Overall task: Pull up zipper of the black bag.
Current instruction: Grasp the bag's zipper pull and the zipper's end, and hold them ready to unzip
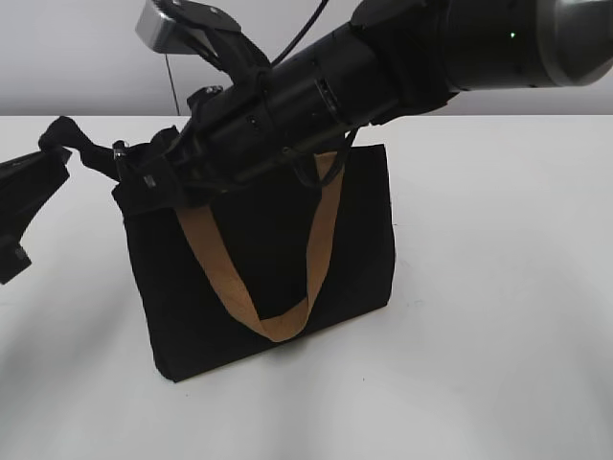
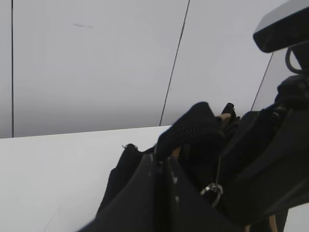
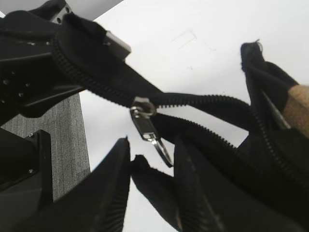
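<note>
The black bag stands on the white table with its tan handle hanging down the front. My right arm reaches across from the upper right to the bag's top left end, where its gripper is. In the right wrist view this gripper is open. The silver zipper slider sits on the black zip line, and its pull tab dangles between the two fingers, not pinched. My left gripper is shut on the bag's black fabric end at the left. A silver ring hangs beside it.
The white table spreads around the bag. A grey wall stands behind it. The right arm's thick black body hangs over the bag's top. A grey block shows at the left of the right wrist view.
</note>
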{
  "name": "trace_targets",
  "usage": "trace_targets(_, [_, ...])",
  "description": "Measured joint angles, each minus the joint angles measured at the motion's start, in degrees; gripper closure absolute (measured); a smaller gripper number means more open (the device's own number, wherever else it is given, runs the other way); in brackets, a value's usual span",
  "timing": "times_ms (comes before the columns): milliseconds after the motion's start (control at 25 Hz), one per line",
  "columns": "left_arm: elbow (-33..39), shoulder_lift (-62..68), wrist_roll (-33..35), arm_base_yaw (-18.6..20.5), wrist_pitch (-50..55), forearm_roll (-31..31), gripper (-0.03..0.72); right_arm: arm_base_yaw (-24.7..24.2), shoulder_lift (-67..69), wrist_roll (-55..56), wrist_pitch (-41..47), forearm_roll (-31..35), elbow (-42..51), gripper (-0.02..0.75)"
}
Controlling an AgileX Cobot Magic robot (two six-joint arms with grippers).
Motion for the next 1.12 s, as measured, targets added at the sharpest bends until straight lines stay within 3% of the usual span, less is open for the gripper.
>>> trace_targets(600, [0.0,0.0,-0.8,0.0,0.0,0.2,0.694,0.0,0.0,1.4,0.3,2.5,0.0,0.453])
trace_targets(1120, [0.0,0.0,-0.8,0.0,0.7,0.4,0.694,0.0,0.0,1.5,0.2,2.5,0.0,0.624])
